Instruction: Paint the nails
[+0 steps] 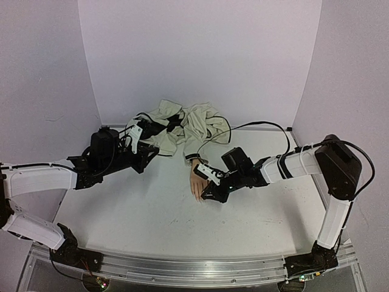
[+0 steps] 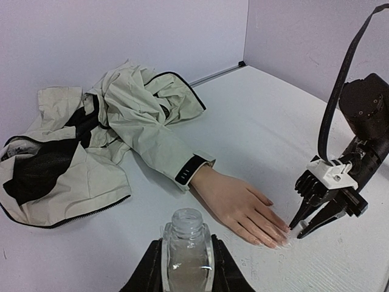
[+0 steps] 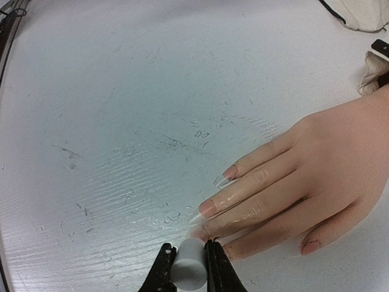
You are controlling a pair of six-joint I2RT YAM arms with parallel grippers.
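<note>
**Right fingers at the nails, left fingers on the bottle**

The mannequin hand (image 3: 316,164) lies palm down near the middle of the white desk (image 1: 140,213), its fingertips pointing toward the near edge. Its wrist runs into a cream sleeve with a dark cuff (image 2: 189,169). The sleeve belongs to a crumpled cream jacket (image 2: 134,115) heaped at the back of the desk.

The nails (image 3: 206,208) are long, pointed and clear. The tips of at least two reach past the fingertips and lie low over the desk.

The right fingers (image 3: 217,267) are clenched on a small white cylinder (image 3: 189,264). Its far end sits just beside the tips of the mannequin's lower fingers. Anything fixed under the cylinder is hidden in the wrist view. In the left wrist view the same fingers angle down right at the mannequin's fingertips, with their tips close together.

The left fingers (image 2: 152,267) grasp a small clear bottle (image 2: 185,243), which stands upright with its neck open. It is held off to the left of the mannequin hand and well apart from it (in the overhead view, close to the heaped jacket).
</note>
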